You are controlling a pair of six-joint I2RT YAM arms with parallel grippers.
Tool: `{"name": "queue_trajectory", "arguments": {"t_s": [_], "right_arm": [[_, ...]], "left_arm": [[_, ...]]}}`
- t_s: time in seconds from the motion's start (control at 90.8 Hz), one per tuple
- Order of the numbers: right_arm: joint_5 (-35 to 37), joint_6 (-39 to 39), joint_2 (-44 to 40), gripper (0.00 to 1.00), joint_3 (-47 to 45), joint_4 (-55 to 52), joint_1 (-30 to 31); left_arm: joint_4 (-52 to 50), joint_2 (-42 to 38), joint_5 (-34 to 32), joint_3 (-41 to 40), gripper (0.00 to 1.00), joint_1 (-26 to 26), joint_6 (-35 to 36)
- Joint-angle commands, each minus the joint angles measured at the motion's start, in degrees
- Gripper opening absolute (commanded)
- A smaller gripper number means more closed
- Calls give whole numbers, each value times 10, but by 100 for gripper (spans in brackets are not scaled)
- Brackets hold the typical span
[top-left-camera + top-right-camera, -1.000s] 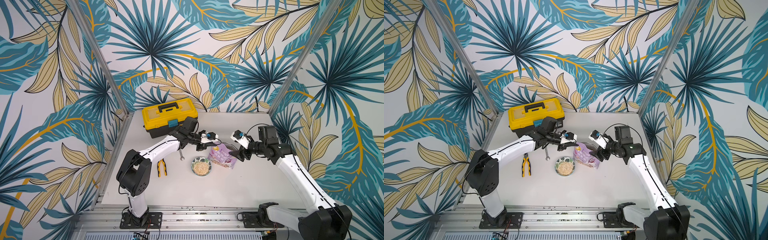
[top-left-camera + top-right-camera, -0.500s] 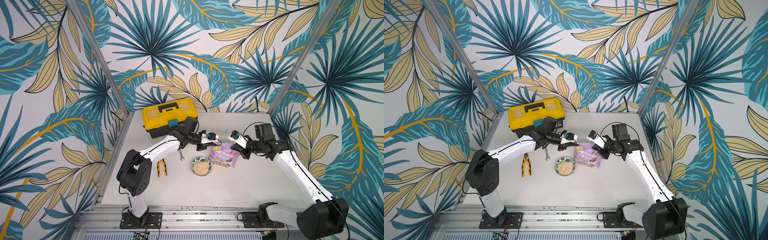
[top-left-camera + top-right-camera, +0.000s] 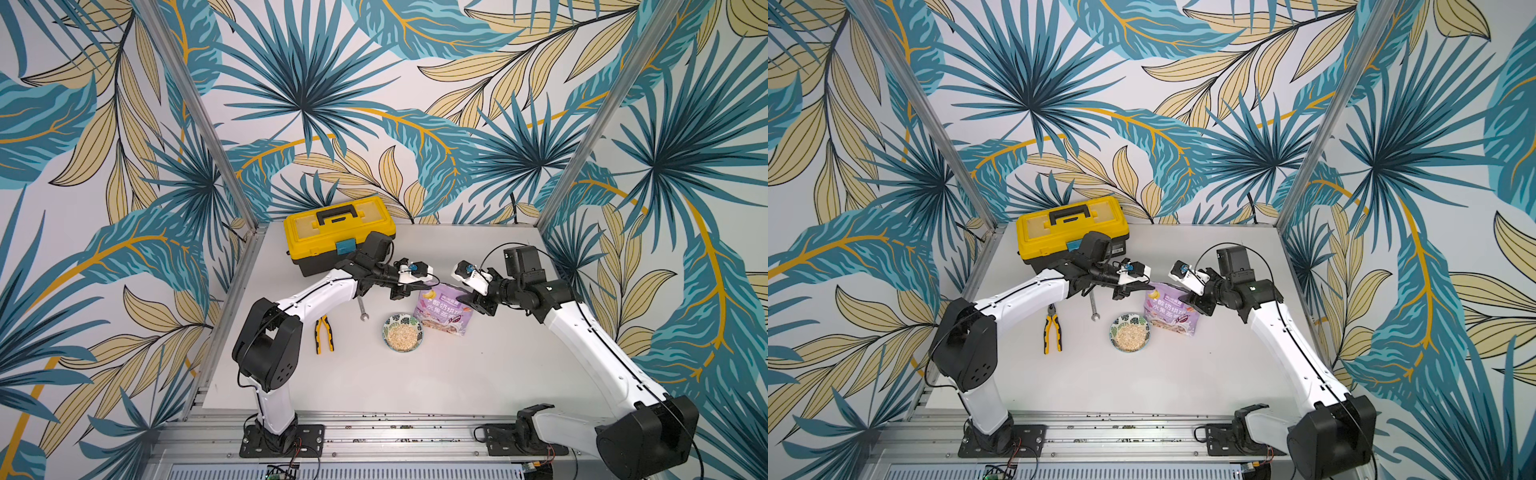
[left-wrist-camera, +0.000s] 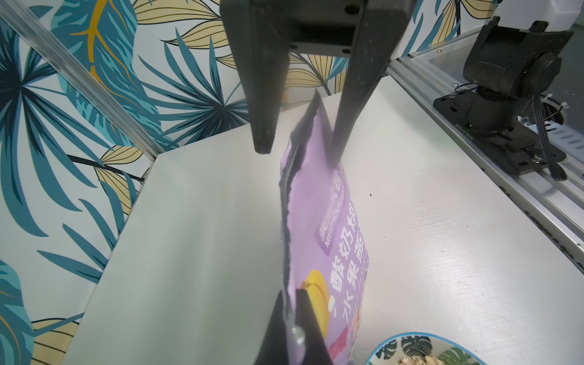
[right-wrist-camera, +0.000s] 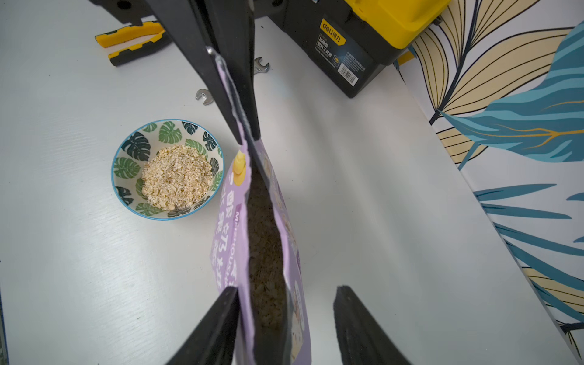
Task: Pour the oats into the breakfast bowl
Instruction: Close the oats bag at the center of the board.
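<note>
L claw [image 5: 247,134] is clamped tight on one top corner of the pouch [image 5: 227,227]. My R claw [image 5: 286,292] has its jaws apart, straddling the other end of the open mouth: one jaw against the pouch front, the other clear of it. Pouch stands upright on the table [image 3: 415,382], just beside the breakfast bowl [image 5: 132,148]. Oats [image 5: 175,177] sit heaped in the bowl, w/ more visible inside the pouch. Pliers [image 3: 324,332] & wrench [image 3: 362,309] lie to the left of the bowl, yellow toolbox [image 3: 332,224] farther back.
</note>
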Motion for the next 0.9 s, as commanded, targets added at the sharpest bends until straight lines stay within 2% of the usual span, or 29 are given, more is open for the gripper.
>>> {"name": "queue_trajectory", "arguments": {"t_s": [0.0, 0.088, 0.132, 0.209, 0.253, 0.352, 0.407, 0.462, 0.507, 0.628, 0.771, 0.859, 0.87, 0.892], "right_arm": [[8, -4, 24, 53, 11, 3, 12], [-2, -5, 35, 48, 9, 6, 17], [-9, -5, 39, 37, 11, 6, 17], [-11, -5, 43, 10, 17, 2, 17], [-7, -5, 42, 0, 17, 3, 17], [4, -3, 39, 1, 14, 9, 17], [-6, 3, 41, 27, 20, 12, 17], [-25, 6, 44, 38, 26, 10, 17], [-31, 10, 47, 40, 31, 11, 18], [-41, 13, 52, 37, 30, 23, 24], [-41, 13, 63, 0, 30, 23, 25], [-20, 12, 59, 0, 23, 25, 25], [-18, 11, 58, 1, 22, 27, 25], [-15, 10, 55, 9, 20, 28, 25]], "left_arm": [[56, -16, 51, 8, 0, 0, -6], [62, -15, 53, 8, 0, -1, -7], [63, -14, 53, 8, 0, -1, -8], [64, -12, 53, 8, 0, -1, -8], [65, -12, 53, 8, 0, -1, -7], [67, -10, 53, 9, 0, -1, -8], [67, -10, 52, 9, 0, -1, -8], [67, -10, 53, 9, 0, -1, -9], [68, -10, 53, 9, 0, 0, -9], [68, -7, 53, 10, 0, -1, -10], [68, -7, 53, 10, 0, -2, -13], [68, -8, 50, 7, 0, -3, -14], [67, -8, 50, 8, 0, -3, -14], [67, -8, 50, 7, 0, -2, -15]]}}
